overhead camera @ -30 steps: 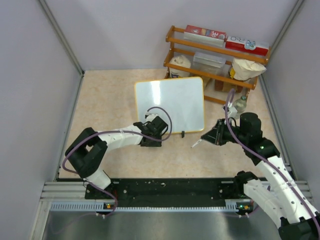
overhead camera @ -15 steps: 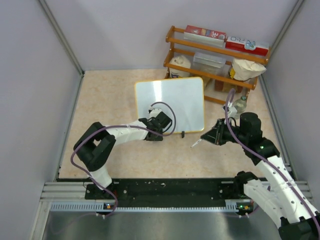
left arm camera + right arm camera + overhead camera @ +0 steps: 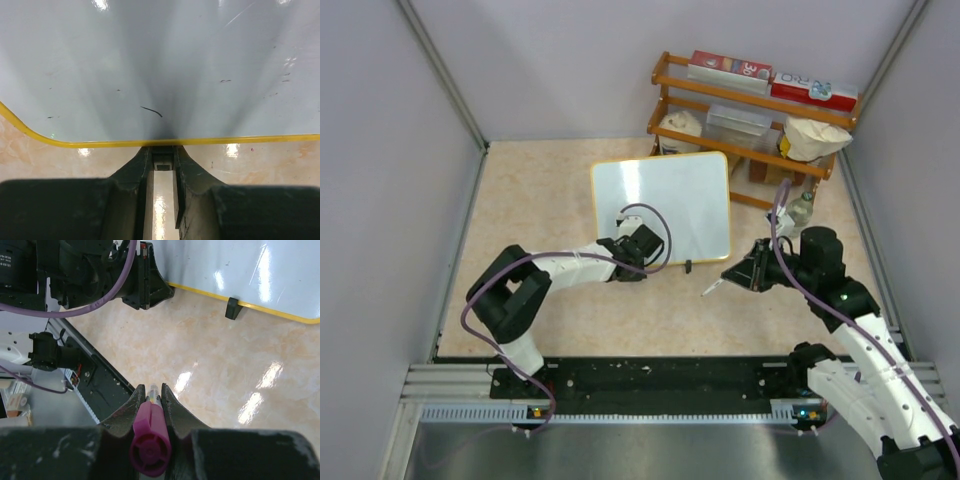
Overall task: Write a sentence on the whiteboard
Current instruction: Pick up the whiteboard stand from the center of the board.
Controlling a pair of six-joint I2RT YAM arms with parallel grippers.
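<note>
The whiteboard (image 3: 665,205) sits in the middle of the table (image 3: 540,200). It looks light, stiff and slippery, so hold its yellow edge. The left gripper (image 3: 162,152) pinches that near edge; the right gripper (image 3: 151,389) squeezes a pink marker (image 3: 149,449)

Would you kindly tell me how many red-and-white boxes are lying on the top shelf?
2: one box lies at the left of the top shelf, the other at its right. None appears hidden.

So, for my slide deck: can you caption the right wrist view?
Right gripper shut on a magenta-capped marker above the table, facing the yellow-framed whiteboard and one black clip foot.
</note>
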